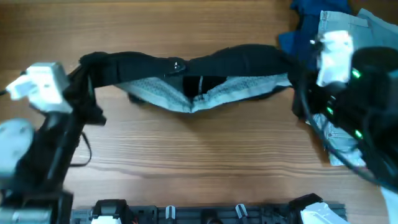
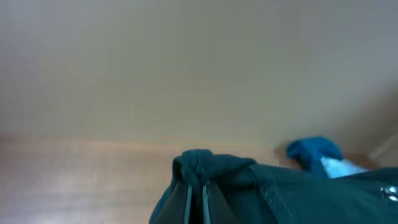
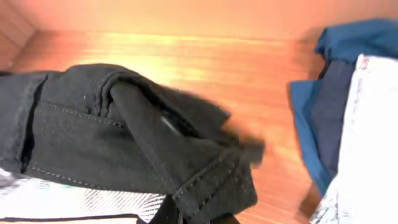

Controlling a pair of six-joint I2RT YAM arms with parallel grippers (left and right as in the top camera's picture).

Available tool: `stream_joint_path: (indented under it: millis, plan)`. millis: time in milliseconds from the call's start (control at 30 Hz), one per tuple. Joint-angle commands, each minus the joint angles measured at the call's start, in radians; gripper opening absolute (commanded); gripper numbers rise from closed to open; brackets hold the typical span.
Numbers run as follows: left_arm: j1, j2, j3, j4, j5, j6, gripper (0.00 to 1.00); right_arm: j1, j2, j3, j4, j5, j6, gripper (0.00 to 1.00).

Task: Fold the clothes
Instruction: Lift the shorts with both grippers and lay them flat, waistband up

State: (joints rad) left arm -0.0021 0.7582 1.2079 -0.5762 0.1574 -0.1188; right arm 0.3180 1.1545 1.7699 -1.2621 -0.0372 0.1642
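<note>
Overhead: black shorts (image 1: 249, 59) stretched over wood-grain table (image 1: 205, 149); blue cloth (image 1: 291, 42) far corner.

Soft, even light; both wrist views blur, though the held shorts are fairly sharp.

The overhead camera looks straight down from well above the wooden table (image 1: 205, 155), taking in the black shorts (image 1: 205, 65) from end to end. The left wrist camera sits high and faces almost level across the table, with bunched shorts fabric close at its bottom edge. The right wrist camera tilts steeply down, very near the shorts' stitched seam. All three views share the shorts and the royal-blue garment (image 1: 292, 40).
</note>
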Motion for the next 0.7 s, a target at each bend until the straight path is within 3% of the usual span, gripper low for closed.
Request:
stream_joint_path:
  millis: [0,267,500,667]
  plan:
    - [0.007,-0.058,0.215,-0.067,-0.047,-0.016,0.04,-0.011,-0.068,0.054,-0.013,0.060,-0.018,0.04]
    - [0.007,-0.060,0.496,-0.253,-0.064,-0.016,0.04,-0.011,-0.167,0.112,-0.113,-0.001,0.004,0.04]
    - [0.007,-0.034,0.513,-0.438,-0.177,-0.017,0.04,-0.011,-0.149,0.153,-0.209,0.001,0.022,0.04]
    - [0.007,0.072,0.513,-0.510,-0.238,-0.017,0.04,-0.011,-0.026,0.153,-0.199,0.024,0.006,0.04]
